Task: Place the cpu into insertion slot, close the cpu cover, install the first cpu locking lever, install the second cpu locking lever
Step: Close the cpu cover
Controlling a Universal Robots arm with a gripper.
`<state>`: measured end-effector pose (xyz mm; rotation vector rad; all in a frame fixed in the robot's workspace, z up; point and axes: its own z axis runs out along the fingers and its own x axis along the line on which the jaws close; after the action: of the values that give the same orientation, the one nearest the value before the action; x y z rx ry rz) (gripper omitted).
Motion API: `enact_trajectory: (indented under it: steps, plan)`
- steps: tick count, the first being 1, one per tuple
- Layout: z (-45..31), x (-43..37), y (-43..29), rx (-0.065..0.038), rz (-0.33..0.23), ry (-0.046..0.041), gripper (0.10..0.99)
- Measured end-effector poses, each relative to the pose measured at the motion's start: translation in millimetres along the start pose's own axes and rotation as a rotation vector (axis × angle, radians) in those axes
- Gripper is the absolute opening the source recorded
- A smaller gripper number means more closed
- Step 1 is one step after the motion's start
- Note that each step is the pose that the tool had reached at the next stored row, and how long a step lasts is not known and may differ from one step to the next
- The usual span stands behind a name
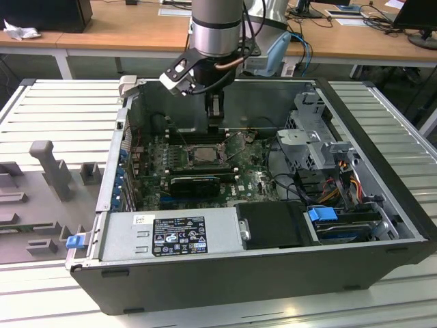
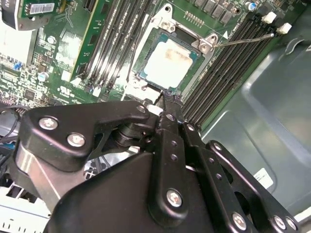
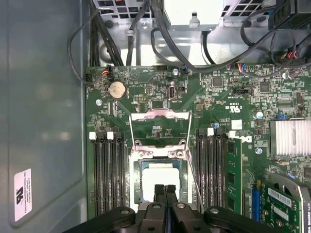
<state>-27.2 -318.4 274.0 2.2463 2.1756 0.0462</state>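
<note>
The cpu lies in the insertion slot with its pale metal top showing. It looks just as pale in the second wrist view, with its green edge bare. The cpu cover stands swung open behind the slot, and the board shows through its cut-out. One thin wire locking lever sticks out sideways, unlatched. My gripper is shut, its two fingertips pressed together with nothing between them. It hangs just over the cpu's near edge. In the exterior view the gripper hangs low over the slot.
Black memory slots run along both sides of the socket. A long black card, a grey power supply and a drive cage with cables crowd the case. A finned heat sink and the case walls hem in the board.
</note>
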Motion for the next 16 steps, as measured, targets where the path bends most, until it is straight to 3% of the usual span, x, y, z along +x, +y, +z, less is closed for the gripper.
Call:
enact_trajectory:
  steps: [16]
  plan:
    - [0.4, -0.1, 10.5, 0.0, 0.0, -0.0002, 0.106]
